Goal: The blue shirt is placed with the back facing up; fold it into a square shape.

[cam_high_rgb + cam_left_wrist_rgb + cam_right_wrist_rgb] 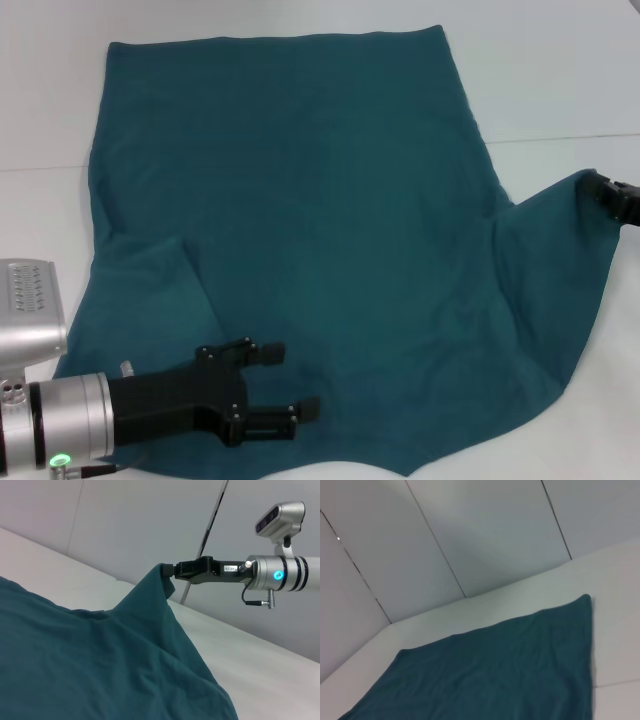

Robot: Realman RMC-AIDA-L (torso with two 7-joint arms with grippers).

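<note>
The blue shirt (320, 230) lies spread on the white table, its hem at the far side. Its left sleeve (150, 290) is folded in over the body. My left gripper (290, 380) hovers open over the shirt's near edge, nothing between its fingers. At the right edge my right gripper (612, 196) is shut on the tip of the right sleeve, which is pulled up and outward. In the left wrist view the right gripper (170, 571) pinches that raised sleeve tip of the shirt (90, 655). The right wrist view shows only the shirt (495, 675) lying flat.
The white table (560, 90) runs beyond the shirt on all sides, with a seam line crossing it at the right (570, 137). Grey wall panels (470, 535) stand behind the table.
</note>
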